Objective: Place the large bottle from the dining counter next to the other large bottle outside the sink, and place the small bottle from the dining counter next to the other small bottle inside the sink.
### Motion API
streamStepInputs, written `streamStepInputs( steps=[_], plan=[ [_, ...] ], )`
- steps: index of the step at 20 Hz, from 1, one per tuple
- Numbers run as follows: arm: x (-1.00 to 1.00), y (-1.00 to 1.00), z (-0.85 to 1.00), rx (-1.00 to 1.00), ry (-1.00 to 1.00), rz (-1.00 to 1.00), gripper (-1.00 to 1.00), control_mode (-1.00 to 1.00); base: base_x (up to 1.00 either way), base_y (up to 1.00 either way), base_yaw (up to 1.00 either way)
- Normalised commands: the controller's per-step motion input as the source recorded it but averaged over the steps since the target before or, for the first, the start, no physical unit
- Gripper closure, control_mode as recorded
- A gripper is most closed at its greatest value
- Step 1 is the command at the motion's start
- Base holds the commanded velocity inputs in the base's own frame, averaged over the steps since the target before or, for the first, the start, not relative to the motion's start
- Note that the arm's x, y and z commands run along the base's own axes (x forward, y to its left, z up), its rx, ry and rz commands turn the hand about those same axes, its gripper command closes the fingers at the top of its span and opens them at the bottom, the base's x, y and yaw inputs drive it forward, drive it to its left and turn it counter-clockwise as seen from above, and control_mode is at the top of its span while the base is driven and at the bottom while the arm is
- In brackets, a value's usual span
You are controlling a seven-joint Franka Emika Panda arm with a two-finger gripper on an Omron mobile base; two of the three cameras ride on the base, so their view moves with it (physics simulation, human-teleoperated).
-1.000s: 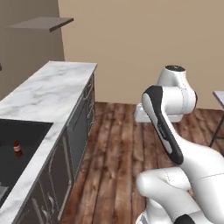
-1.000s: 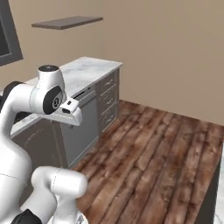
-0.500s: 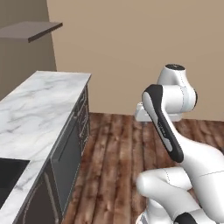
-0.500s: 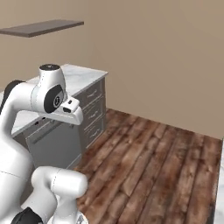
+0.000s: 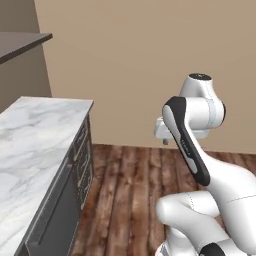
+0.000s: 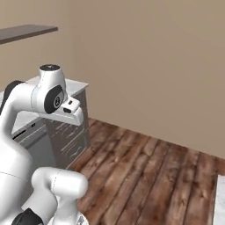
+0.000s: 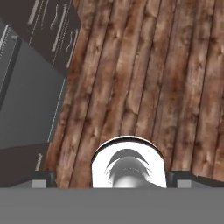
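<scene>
The bottles and the sink are out of view, and only an edge of the dining counter shows. My gripper (image 5: 164, 140) hangs folded in close to the arm, above the wooden floor (image 5: 127, 185) and to the right of the marble kitchen counter (image 5: 30, 145). From the right base view the hand (image 6: 72, 110) sits beside the counter's end (image 6: 75, 83). Looking straight down, the hand view has its two dark fingertips (image 7: 41, 178) wide apart at the bottom corners. The gripper (image 7: 112, 183) is open, with nothing held between them.
Dark cabinet fronts with drawers (image 5: 75, 172) run under the counter and appear at the upper left (image 7: 30, 87) of the hand view. A dark shelf (image 5: 20, 42) hangs on the wall above. A beige wall (image 6: 154, 66) closes the far side. A pale edge (image 6: 219, 197) shows at the lower right.
The whole picture has shifted as the base moved: the counter slid left and the sink left the view. The arm keeps its pose and the gripper has opened.
</scene>
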Motion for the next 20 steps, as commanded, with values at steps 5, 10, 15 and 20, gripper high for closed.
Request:
streamStepInputs(
  steps=[5, 10, 15, 20],
  plan=[
    [0.0, 0.0, 0.0, 0.0, 0.0, 0.0, -1.0, 1.0, 1.0, -0.14, 0.0],
    [0.0, 0.0, 0.0, 0.0, 0.0, 0.0, -1.0, 1.0, 1.0, -0.23, -0.01],
    [0.0, 0.0, 0.0, 0.0, 0.0, 0.0, -1.0, 1.0, 0.84, -0.6, -0.4],
    [0.0, 0.0, 0.0, 0.0, 0.0, 0.0, -1.0, 1.0, 0.41, -0.51, -0.72]
  ],
)
